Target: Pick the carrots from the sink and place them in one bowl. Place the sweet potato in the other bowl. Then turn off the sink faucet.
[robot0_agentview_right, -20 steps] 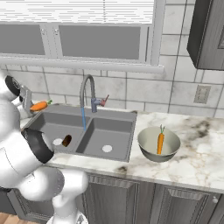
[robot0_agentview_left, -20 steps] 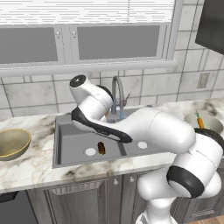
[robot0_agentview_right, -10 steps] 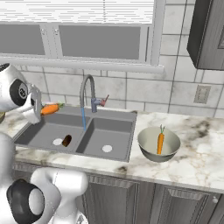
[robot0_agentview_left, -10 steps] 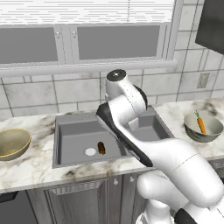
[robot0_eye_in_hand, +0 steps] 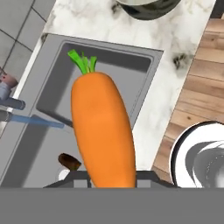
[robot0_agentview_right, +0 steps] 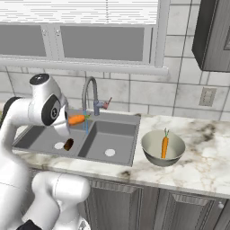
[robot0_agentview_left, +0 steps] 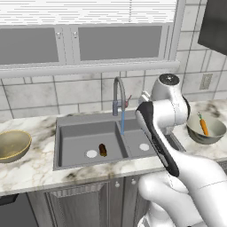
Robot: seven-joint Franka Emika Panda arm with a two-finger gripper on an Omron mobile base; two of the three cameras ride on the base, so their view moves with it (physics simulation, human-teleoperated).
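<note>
My gripper [robot0_eye_in_hand: 110, 176] is shut on one carrot [robot0_eye_in_hand: 103, 131], orange with a green top, held in the air above the sink [robot0_agentview_right: 112, 130]. From the right base the same carrot [robot0_agentview_right: 76, 119] hangs beside the faucet [robot0_agentview_right: 92, 96], whose blue water stream [robot0_agentview_right: 86, 125] is running. A second carrot [robot0_agentview_right: 165, 146] lies in the grey bowl [robot0_agentview_right: 152, 155] on the counter to the right of the sink. The dark sweet potato [robot0_agentview_left: 102, 150] rests in the left basin near the drain. The tan-gold bowl [robot0_agentview_left: 11, 144] stands on the counter to the left of the sink [robot0_agentview_left: 71, 133].
Marble counter [robot0_agentview_right: 206, 157] runs on both sides of the sink, with tiled wall and a window behind. A dark wall cabinet [robot0_agentview_right: 213, 36] hangs at the upper right. My own white arm [robot0_agentview_left: 164, 115] crosses in front of the right basin.
The arm has swung to the right, carrying the carrot from over the sink's left edge to above its middle, next to the faucet. The grip has stayed shut on it.
</note>
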